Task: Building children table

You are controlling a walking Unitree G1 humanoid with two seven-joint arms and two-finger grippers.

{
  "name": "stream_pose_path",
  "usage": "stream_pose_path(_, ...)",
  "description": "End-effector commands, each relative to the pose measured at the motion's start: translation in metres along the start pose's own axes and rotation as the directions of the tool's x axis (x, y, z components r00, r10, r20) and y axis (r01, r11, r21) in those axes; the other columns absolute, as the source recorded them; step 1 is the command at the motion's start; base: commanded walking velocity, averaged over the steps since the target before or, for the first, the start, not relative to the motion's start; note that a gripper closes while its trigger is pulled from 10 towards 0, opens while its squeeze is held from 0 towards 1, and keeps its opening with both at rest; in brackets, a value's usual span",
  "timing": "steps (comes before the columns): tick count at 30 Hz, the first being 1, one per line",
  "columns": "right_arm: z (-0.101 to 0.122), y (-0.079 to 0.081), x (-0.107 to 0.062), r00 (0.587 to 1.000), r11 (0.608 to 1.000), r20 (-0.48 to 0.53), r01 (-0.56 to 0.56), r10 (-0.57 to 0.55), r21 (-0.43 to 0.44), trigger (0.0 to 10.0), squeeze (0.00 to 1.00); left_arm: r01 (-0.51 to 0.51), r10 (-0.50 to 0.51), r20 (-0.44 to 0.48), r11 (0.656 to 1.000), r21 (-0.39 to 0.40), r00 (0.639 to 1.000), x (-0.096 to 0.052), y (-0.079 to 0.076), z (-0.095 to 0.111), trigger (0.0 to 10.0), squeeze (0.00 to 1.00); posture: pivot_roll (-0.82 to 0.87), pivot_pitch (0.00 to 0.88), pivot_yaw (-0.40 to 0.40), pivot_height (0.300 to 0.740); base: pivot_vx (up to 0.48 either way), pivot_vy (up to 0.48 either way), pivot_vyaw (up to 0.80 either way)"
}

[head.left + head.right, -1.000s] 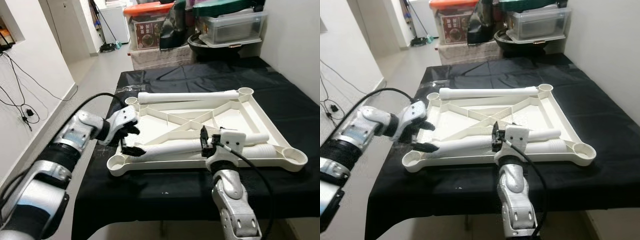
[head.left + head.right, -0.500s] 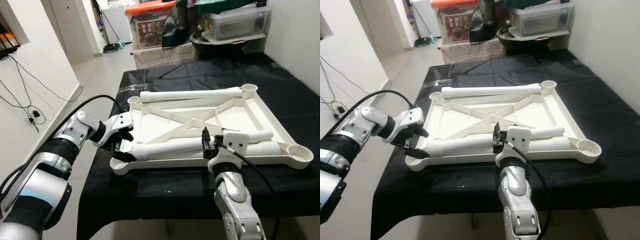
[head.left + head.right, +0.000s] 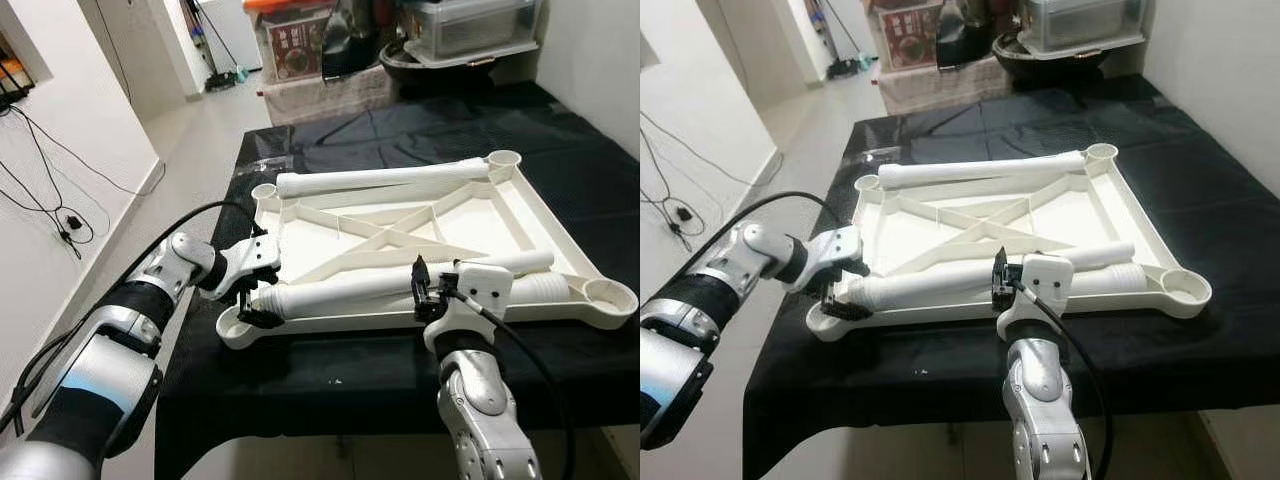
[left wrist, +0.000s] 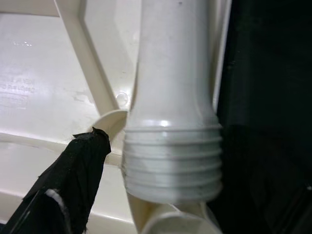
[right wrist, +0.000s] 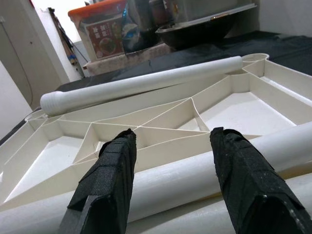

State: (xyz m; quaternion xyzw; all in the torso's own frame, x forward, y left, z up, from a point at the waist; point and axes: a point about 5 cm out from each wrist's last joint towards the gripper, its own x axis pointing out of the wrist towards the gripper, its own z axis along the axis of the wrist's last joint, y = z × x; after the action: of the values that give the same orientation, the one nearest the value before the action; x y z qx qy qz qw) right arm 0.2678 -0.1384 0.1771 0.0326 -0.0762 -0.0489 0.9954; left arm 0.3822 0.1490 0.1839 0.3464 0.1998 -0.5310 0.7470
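Observation:
The white tabletop [image 3: 470, 225] lies upside down on the black-covered table. One white leg [image 3: 380, 178] rests along its far rim. A second leg [image 3: 340, 293] lies along the near rim, with a third leg [image 3: 535, 291] beside it on the right. My left gripper [image 3: 252, 305] is open at the front-left corner socket [image 3: 235, 325], its fingers [image 4: 78, 180] straddling the near leg's threaded end [image 4: 173, 161]. My right gripper [image 5: 173, 134] is open just above the middle of that same leg, both fingers reaching across it.
Plastic storage boxes [image 3: 470, 25] and a dark pan [image 3: 420, 62] stand behind the table. The black cloth [image 3: 330, 370] runs to the near edge. Open floor [image 3: 200, 130] lies to the left, with cables [image 3: 60, 215] along the wall.
The camera has shifted slightly. My left gripper has moved down over the near leg's threaded end. The right gripper stays over the leg.

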Motion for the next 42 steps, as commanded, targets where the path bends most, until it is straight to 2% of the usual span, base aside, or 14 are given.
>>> stream_pose_path(1, 0.001, 0.005, -0.002, 1.000, 1.000, -0.009, -0.018, 0.018, 0.005, 10.0, 0.00, 0.004, -0.004, -0.026, 1.000, -0.005, 1.000, 0.000, -0.001, -0.005, 10.0, 0.00, 0.11, 0.147, 0.180, 0.740, 0.000, 0.000, 0.00)
stream_pose_path(7, 0.004, 0.004, -0.003, 1.000, 1.000, -0.013, -0.013, 0.013, 0.003, 10.0, 0.00, 0.021, -0.021, -0.020, 1.000, -0.009, 1.000, 0.004, -0.003, -0.006, 10.0, 0.00, 0.11, 0.157, 0.180, 0.740, 0.000, 0.000, 0.00)
stream_pose_path(8, 0.004, 0.004, -0.003, 1.000, 1.000, -0.014, -0.012, 0.012, 0.002, 10.0, 0.00, 0.034, -0.034, -0.009, 0.999, -0.018, 0.999, 0.004, -0.004, -0.006, 1.5, 0.00, 0.11, 0.157, 0.179, 0.740, 0.000, 0.000, 0.00)
stream_pose_path(9, 0.005, 0.004, -0.004, 1.000, 1.000, -0.015, -0.011, 0.011, 0.002, 10.0, 0.00, 0.041, -0.041, -0.001, 0.999, -0.026, 0.999, 0.005, -0.005, -0.005, 0.0, 0.00, 0.11, 0.157, 0.179, 0.740, 0.000, 0.000, 0.00)
stream_pose_path(21, 0.006, 0.003, 0.001, 1.000, 1.000, -0.016, -0.012, 0.012, 0.007, 10.0, 0.00, 0.018, -0.018, 0.004, 0.999, -0.027, 1.000, 0.000, -0.001, -0.007, 0.0, 0.00, 0.11, 0.142, 0.171, 0.740, 0.000, 0.000, 0.00)
stream_pose_path(29, 0.016, 0.011, 0.015, 0.998, 0.996, 0.031, -0.053, 0.051, 0.069, 10.0, 0.00, -0.042, 0.044, 0.070, 0.998, -0.039, 0.997, -0.010, 0.008, 0.002, 0.0, 0.00, 0.10, 0.089, 0.156, 0.740, 0.000, 0.000, 0.00)
stream_pose_path(33, 0.018, 0.013, 0.019, 0.997, 0.995, 0.044, -0.062, 0.059, 0.074, 10.0, 0.00, -0.057, 0.060, 0.083, 0.998, -0.036, 0.995, -0.013, 0.011, 0.004, 0.0, 0.00, 0.10, 0.070, 0.150, 0.740, 0.000, 0.000, 0.00)
stream_pose_path(34, 0.021, 0.014, 0.023, 0.996, 0.994, 0.060, -0.074, 0.069, 0.083, 10.0, 0.00, -0.094, 0.097, 0.108, 0.995, -0.035, 0.989, -0.017, 0.015, 0.007, 0.0, 0.00, 0.10, 0.043, 0.138, 0.740, 0.000, 0.000, 0.00)
stream_pose_path(38, 0.023, 0.016, 0.026, 0.995, 0.993, 0.070, -0.082, 0.076, 0.088, 10.0, 0.00, -0.116, 0.120, 0.129, 0.993, -0.036, 0.984, -0.020, 0.017, 0.009, 0.0, 0.00, 0.10, 0.039, 0.137, 0.740, 0.000, 0.000, 0.00)
stream_pose_path(39, 0.024, 0.016, 0.027, 0.994, 0.992, 0.075, -0.088, 0.081, 0.095, 10.0, 0.00, -0.125, 0.130, 0.141, 0.991, -0.041, 0.981, -0.022, 0.018, 0.010, 2.5, 0.00, 0.09, 0.025, 0.136, 0.740, 0.000, 0.000, 0.00)
stream_pose_path(40, 0.024, 0.016, 0.027, 0.994, 0.992, 0.075, -0.088, 0.081, 0.095, 10.0, 0.00, -0.125, 0.130, 0.141, 0.991, -0.041, 0.981, -0.022, 0.018, 0.010, 2.5, 0.00, 0.09, 0.025, 0.136, 0.740, 0.000, 0.000, 0.00)
stream_pose_path(41, 0.026, 0.019, 0.031, 0.992, 0.983, 0.076, -0.111, 0.100, 0.149, 10.0, 0.00, -0.192, 0.199, 0.193, 0.980, -0.053, 0.961, -0.025, 0.022, 0.012, 10.0, 0.00, 0.08, 0.000, 0.130, 0.740, 0.000, 0.000, 0.00)
stream_pose_path(42, 0.026, 0.019, 0.031, 0.992, 0.983, 0.076, -0.111, 0.100, 0.149, 10.0, 0.00, -0.192, 0.199, 0.193, 0.980, -0.053, 0.961, -0.025, 0.022, 0.012, 10.0, 0.00, 0.08, 0.000, 0.130, 0.740, 0.000, 0.000, 0.00)
